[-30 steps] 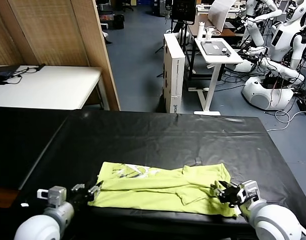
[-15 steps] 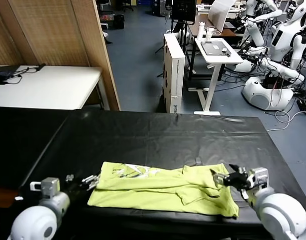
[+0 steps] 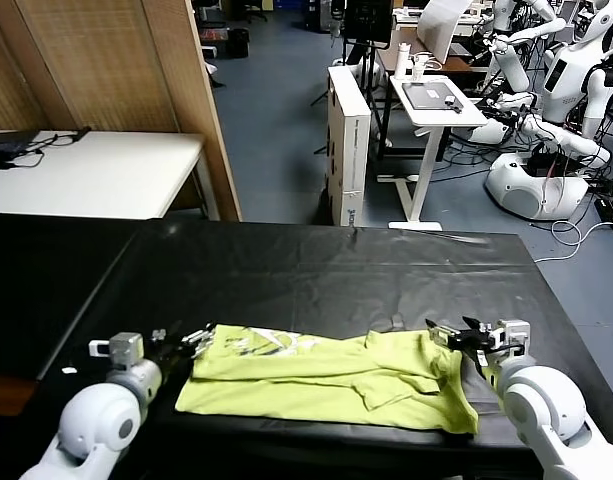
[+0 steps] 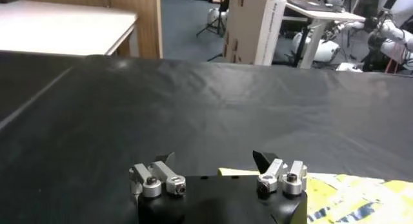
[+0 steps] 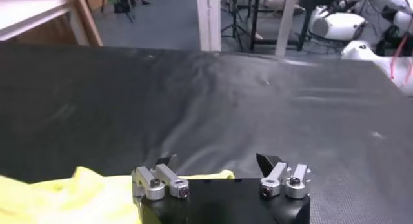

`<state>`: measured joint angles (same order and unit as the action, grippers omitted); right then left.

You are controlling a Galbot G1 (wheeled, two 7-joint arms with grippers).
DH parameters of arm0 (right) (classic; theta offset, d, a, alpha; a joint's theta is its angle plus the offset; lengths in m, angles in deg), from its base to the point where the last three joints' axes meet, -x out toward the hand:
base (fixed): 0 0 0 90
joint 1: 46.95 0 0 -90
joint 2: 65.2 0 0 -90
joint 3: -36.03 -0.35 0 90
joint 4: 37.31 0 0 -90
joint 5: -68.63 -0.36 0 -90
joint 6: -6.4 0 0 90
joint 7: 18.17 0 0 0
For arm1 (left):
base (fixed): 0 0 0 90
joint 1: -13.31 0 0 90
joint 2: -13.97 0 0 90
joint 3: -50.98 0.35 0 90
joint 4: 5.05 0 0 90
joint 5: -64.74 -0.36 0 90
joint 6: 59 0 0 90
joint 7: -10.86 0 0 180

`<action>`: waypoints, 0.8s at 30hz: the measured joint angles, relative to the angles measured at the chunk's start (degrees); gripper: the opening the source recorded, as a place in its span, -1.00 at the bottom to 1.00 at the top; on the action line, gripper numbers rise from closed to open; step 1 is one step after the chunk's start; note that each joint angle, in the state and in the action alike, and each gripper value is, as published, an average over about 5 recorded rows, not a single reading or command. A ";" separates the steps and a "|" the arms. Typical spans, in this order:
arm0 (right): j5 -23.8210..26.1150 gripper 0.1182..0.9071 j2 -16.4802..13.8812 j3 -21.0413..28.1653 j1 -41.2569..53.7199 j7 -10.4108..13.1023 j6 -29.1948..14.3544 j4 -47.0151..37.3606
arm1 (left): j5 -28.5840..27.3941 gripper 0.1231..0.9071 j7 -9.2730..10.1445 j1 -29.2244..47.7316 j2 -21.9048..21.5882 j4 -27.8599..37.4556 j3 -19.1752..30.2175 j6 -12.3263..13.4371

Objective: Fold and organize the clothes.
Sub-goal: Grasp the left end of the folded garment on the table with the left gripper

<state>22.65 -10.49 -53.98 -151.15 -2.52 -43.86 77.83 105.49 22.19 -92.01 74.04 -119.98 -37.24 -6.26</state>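
The lime-green T-shirt lay folded into a long band across the near edge of the black desk, toward six o'clock. The left claw stood at the shirt's nine o'clock end, fingers spread, gripping nothing. The right claw stood at its three o'clock end, spread too and empty, just above the cloth.

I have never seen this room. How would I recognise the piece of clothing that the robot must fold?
Look at the large table with the black cover right before the robot. On its near edge lies the T-shirt, spread in a loose, wrinkled band between the open left gripper and the open right gripper. It is the only bright lime-green thing there, with a small white print toward its left end.
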 joint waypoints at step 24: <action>1.48 0.24 2.33 0.97 0.52 -0.82 -0.50 -2.38 | -0.53 -0.71 -3.11 0.02 1.02 2.18 1.22 1.85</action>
<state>24.13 -8.17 -53.01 -150.63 -3.34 -44.35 75.46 104.95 19.07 -91.99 75.06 -117.80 -36.02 -4.41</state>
